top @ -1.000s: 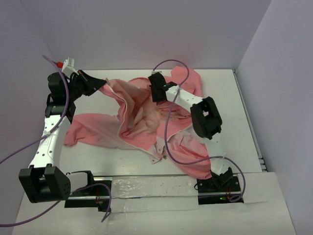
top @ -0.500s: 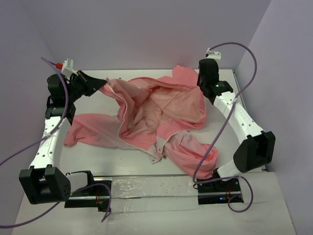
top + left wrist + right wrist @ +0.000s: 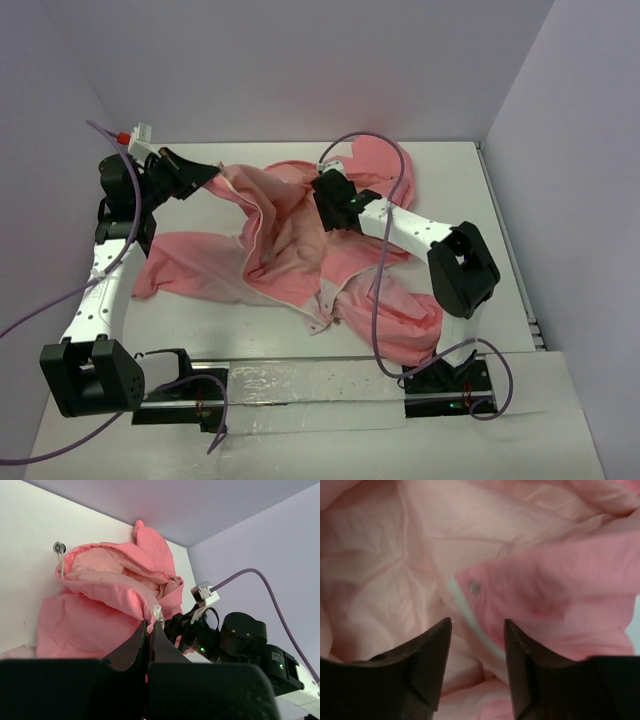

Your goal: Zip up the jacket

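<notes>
The salmon-pink jacket (image 3: 290, 250) lies crumpled and opened out on the white table, with its paler lining facing up in the middle. My left gripper (image 3: 214, 172) is at the jacket's back-left corner. In the left wrist view it (image 3: 151, 625) is shut on the jacket's front edge, and a light zipper end (image 3: 157, 614) sticks up just past the tips. My right gripper (image 3: 322, 200) hovers over the middle of the jacket. The right wrist view shows it (image 3: 476, 625) open just above the lining, with a pale zipper strip (image 3: 465, 611) and a small snap (image 3: 474, 587) beyond the tips.
A sleeve (image 3: 180, 262) reaches left across the table (image 3: 200, 325), and another bunch of fabric (image 3: 395, 320) lies near the right arm's base. A drawstring toggle (image 3: 59, 546) rests on the table by the hood. Purple cables (image 3: 375, 250) loop over the jacket. Walls close in the back and right.
</notes>
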You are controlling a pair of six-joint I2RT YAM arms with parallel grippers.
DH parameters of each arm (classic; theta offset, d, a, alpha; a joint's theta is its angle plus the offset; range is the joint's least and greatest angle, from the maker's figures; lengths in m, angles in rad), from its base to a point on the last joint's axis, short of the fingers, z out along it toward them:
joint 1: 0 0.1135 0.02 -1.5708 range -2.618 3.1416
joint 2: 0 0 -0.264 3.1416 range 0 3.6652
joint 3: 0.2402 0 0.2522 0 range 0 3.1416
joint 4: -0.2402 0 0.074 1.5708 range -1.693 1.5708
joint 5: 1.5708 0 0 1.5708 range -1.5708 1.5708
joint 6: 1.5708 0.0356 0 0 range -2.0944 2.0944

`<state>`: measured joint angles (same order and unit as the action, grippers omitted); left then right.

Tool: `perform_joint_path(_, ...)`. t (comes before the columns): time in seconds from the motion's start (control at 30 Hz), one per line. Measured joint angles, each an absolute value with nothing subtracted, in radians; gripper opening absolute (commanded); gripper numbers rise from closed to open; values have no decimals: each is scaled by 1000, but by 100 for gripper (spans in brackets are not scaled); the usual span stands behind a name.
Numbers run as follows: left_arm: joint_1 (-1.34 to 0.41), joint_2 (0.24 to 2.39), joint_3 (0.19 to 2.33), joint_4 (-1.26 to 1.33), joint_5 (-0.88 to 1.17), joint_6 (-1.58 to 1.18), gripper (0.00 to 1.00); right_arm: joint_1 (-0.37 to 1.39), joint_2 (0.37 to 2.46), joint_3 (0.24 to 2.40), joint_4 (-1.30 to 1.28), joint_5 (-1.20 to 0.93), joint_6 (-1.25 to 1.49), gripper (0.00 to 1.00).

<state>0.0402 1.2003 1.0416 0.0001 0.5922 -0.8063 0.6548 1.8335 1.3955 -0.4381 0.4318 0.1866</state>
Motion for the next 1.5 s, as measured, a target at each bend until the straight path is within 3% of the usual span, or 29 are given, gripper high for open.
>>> perform_joint_path(0.4,41,1200,1042,1,600,-805,0,538,1712,1403,-437,304,199,68)
perform_joint_path(1.13,41,1200,1042,-4,601,-796,0,532,1990,1525,-476,234,200,70)
perform_joint_path(1.3,41,1200,1042,-4,601,-796,0,532,2002,1525,-478,220,199,85)
perform_joint_path(1.5,41,1200,1042,-3,601,-801,0,532,2002,1524,-480,212,195,82)
